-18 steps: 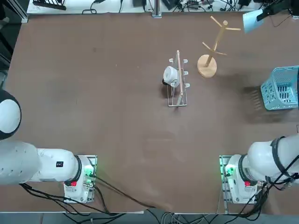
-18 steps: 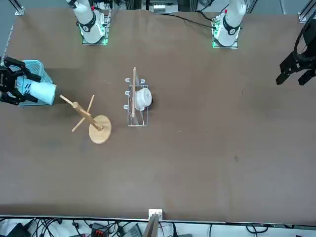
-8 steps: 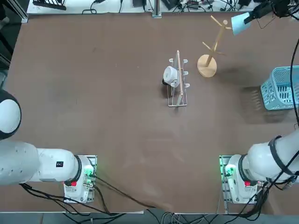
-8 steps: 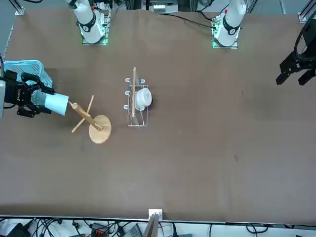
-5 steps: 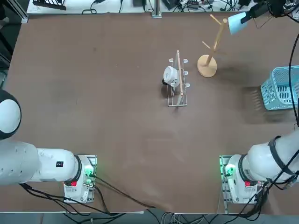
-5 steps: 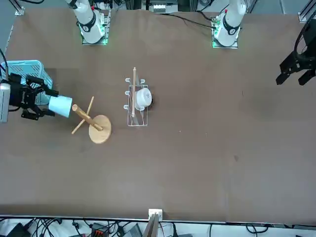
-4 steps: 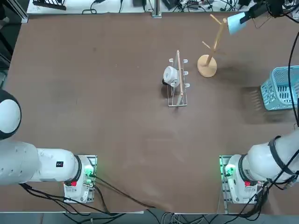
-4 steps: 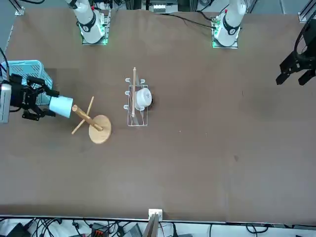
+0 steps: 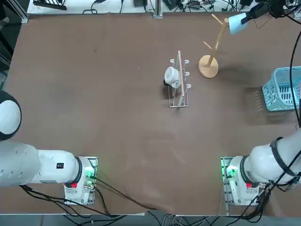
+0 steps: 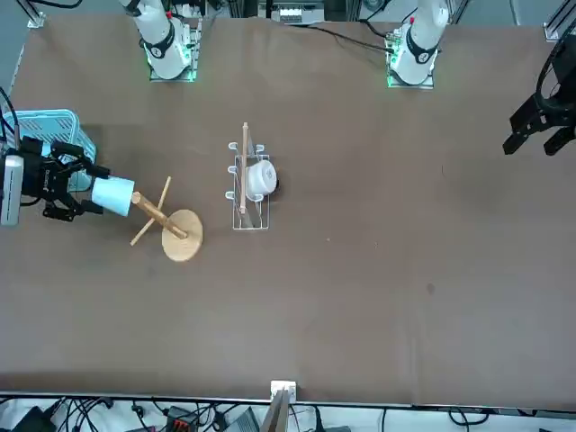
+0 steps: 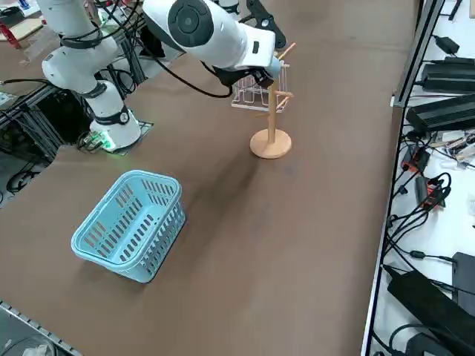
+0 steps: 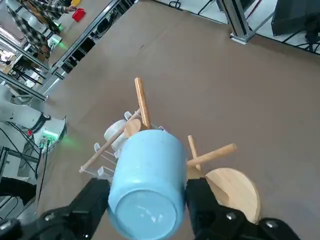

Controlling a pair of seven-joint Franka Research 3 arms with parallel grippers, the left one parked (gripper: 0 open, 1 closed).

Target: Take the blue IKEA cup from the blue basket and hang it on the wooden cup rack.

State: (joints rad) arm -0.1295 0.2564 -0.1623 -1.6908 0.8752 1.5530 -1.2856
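Note:
The blue IKEA cup (image 9: 236,22) lies on its side in the air, with my right gripper (image 9: 245,18) shut on it. Its far end reaches the top of the wooden cup rack (image 9: 208,66). From the front, the cup (image 10: 112,195) meets the tip of the rack (image 10: 182,235), and the gripper (image 10: 79,187) is behind it. At the wrist, both fingers (image 12: 92,200) clamp the cup (image 12: 147,182), bottom toward the camera, with the rack (image 12: 234,190) and its pegs just beyond. The blue basket (image 11: 130,222) sits on the table, away from the rack (image 11: 270,144).
A low silver wire rack (image 9: 178,82) with a wooden bar holds a white cup (image 9: 171,76), left of the mug tree in the top view. The basket (image 9: 283,88) stands at the table's right edge. Cables and equipment line the far edge.
My right gripper carried the cup away from the basket, across to the top of the wooden rack. Over the last half second it only edged slightly closer to the pole.

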